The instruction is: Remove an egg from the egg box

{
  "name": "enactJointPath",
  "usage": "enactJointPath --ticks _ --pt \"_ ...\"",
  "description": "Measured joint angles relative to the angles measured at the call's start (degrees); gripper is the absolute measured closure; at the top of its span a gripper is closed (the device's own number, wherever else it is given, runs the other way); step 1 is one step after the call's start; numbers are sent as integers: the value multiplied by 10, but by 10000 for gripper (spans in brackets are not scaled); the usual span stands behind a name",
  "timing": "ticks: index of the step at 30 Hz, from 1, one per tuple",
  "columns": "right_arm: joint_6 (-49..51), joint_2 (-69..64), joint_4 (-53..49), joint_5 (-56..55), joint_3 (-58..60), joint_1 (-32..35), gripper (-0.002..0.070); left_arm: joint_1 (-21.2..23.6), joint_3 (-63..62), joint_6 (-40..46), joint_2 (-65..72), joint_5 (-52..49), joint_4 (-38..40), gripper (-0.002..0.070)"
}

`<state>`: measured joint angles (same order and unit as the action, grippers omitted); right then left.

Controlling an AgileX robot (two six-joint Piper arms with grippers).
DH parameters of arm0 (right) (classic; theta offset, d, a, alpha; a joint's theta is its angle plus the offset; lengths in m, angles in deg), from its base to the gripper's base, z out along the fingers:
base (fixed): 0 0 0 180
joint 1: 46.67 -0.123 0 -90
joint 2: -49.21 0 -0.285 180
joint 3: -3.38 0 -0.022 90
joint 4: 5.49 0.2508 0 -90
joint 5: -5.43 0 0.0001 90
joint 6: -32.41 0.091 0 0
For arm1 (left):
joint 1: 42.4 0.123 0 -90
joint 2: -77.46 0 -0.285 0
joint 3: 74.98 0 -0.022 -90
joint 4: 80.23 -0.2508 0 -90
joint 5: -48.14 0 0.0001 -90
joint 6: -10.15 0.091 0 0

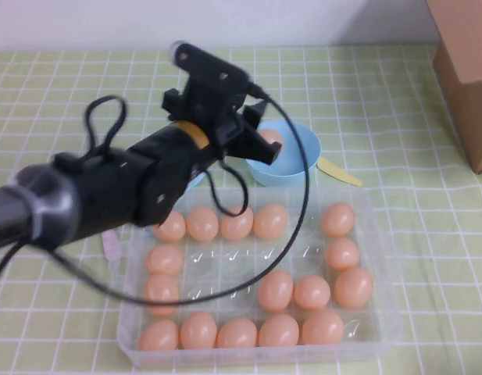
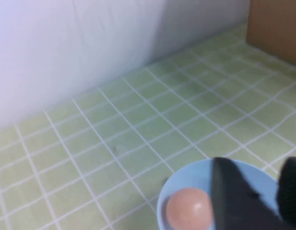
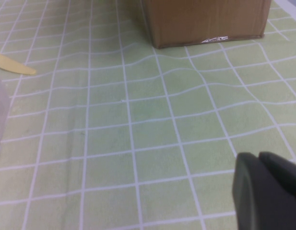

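The egg box [image 1: 385, 258] sits on the counter [image 1: 428, 156] nearest the robot, most of its wells filled with peach-orange eggs; several central wells are bare. Just beyond its far edge stands a light-blue bowl [image 1: 307, 148]. One egg [image 2: 188, 208] lies in that bowl, outside the egg box, partly masked in the high view by the left hand [image 1: 252, 141]. The left hand hovers over the bowl's left rim, its fingers [image 2: 234, 201] spread apart with nothing between them.

A yellow strip [image 1: 338, 172] lies on the counter just to the right of the bowl. A cardboard box [image 1: 467, 70] stands well to the right of the bowl, cut off by the frame edge; open counter lies between them.

The right hand [image 3: 267, 191] appears only in its wrist view, low over bare counter. Its fingers are shut on nothing.
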<state>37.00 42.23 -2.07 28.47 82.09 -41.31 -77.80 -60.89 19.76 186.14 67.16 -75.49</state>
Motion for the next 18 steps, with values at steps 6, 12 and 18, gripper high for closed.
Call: enactJointPath --ticks 6,12,18 --pt "0 0 0 0 0 0 694 11 160 0 -149 68 0 655" --pt "0 0 0 0 0 0 694 14 243 1 -314 49 1 672" --pt "0 0 0 0 0 0 694 14 286 1 -453 -47 0 673"
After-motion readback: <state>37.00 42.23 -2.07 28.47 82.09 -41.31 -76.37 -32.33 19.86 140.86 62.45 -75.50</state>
